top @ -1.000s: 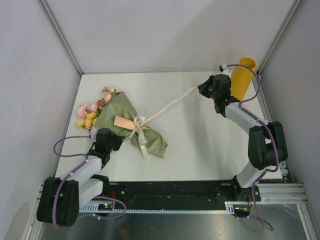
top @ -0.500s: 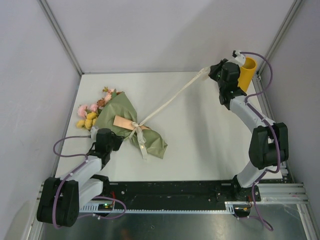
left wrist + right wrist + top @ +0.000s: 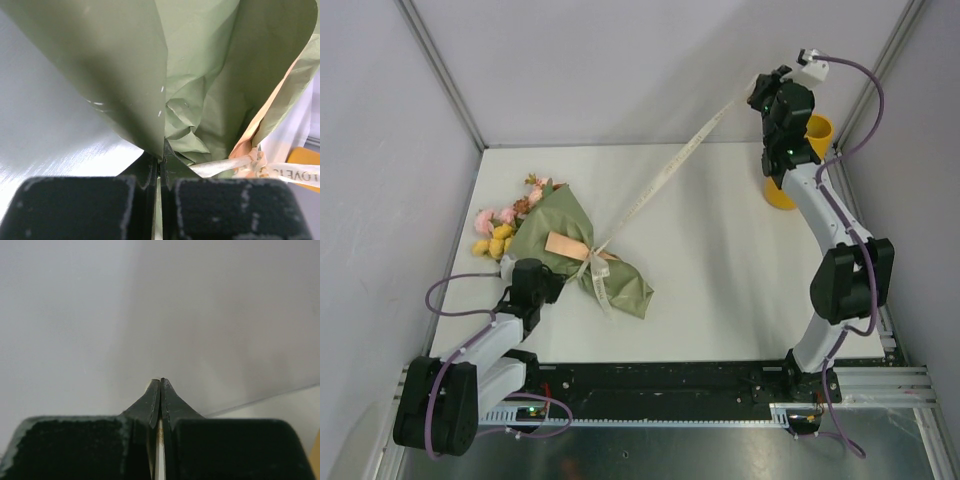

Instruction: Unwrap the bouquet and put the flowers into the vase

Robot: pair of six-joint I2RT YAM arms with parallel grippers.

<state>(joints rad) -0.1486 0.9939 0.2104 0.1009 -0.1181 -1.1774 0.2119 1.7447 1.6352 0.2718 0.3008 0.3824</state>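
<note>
The bouquet (image 3: 575, 250) lies on the white table, olive-green paper with a peach strip, its flowers (image 3: 503, 225) pointing to the back left. My left gripper (image 3: 550, 277) is at its near left edge. In the left wrist view this gripper (image 3: 161, 157) is shut on a fold of the green paper (image 3: 130, 75). A cream ribbon (image 3: 655, 190) runs taut from the knot (image 3: 595, 250) up to my right gripper (image 3: 758, 95), which is raised high and shut on the ribbon's end (image 3: 160, 450). The mustard vase (image 3: 798, 160) stands behind the right arm, partly hidden.
Grey walls close in the table on three sides, with metal posts (image 3: 440, 75) at the back corners. The right arm (image 3: 840, 280) arches up along the right edge. A black rail (image 3: 660, 385) runs along the near edge.
The right gripper has risen and moved back and to the right, drawing out more ribbon and keeping it taut. The bouquet and the left arm have stayed in place.
</note>
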